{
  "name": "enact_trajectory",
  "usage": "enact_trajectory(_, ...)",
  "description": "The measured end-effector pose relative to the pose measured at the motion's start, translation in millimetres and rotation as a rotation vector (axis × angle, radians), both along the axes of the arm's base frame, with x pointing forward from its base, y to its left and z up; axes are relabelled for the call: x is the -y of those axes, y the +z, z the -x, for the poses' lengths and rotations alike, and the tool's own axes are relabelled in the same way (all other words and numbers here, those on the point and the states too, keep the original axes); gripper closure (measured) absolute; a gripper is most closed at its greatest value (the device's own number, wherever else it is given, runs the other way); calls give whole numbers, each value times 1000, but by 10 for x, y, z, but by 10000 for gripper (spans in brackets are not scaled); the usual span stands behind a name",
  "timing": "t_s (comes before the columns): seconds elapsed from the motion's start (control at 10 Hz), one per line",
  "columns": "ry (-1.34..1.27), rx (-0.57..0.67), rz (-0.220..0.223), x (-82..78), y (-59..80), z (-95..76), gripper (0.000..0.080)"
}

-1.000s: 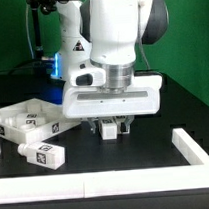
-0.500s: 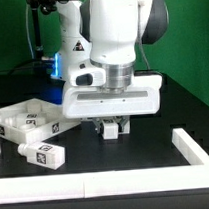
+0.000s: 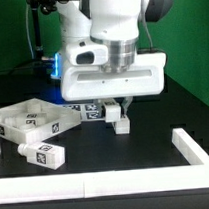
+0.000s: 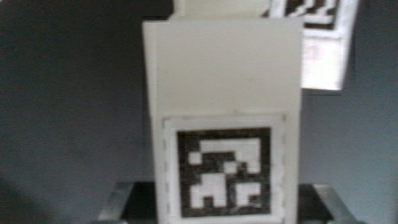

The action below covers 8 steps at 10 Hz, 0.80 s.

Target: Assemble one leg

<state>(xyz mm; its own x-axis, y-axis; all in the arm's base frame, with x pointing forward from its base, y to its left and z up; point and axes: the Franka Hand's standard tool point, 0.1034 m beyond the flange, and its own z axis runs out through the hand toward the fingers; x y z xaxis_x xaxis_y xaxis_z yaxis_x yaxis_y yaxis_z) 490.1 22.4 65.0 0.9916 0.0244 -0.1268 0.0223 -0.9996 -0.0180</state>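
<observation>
My gripper [image 3: 117, 114] is shut on a white leg [image 3: 120, 122] and holds it level above the black table, near the middle of the exterior view. In the wrist view the leg [image 4: 221, 110] fills the picture, a white block with a black-and-white tag on its face, gripped between the dark fingers [image 4: 134, 203]. The wide white tray-like panel [image 3: 23, 122] lies at the exterior view's left. Another loose leg [image 3: 41, 154] lies on its side in front of the panel.
A white L-shaped fence [image 3: 192, 155] bounds the table at the front and the exterior view's right. A tagged white part [image 3: 92, 110] shows behind the gripper. A further tagged part [image 4: 317, 40] shows beyond the held leg in the wrist view.
My gripper has risen, carrying the leg with it. The panel and the loose leg have not moved.
</observation>
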Motion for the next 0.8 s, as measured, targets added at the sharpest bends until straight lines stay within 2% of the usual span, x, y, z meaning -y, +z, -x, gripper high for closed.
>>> enact_trajectory(0.1, -14, 5, 0, -121, 80, 63, 514)
enact_trajectory(0.2, -43, -2, 4, -266, 97, 178, 514)
enact_trajectory(0.3, -63, -7, 9, -515, 103, 333, 514)
enact_trajectory(0.4, -96, 4, 18, -744, 65, 421, 514)
enact_trajectory(0.5, -114, 9, 24, -1066, -20, 552, 514)
enact_trajectory(0.6, -137, 4, 38, -1318, -132, 689, 514)
enact_trajectory(0.7, -125, -4, 46, -1365, -196, 722, 514)
enact_trajectory(0.8, -128, -3, 46, -1345, -196, 709, 514)
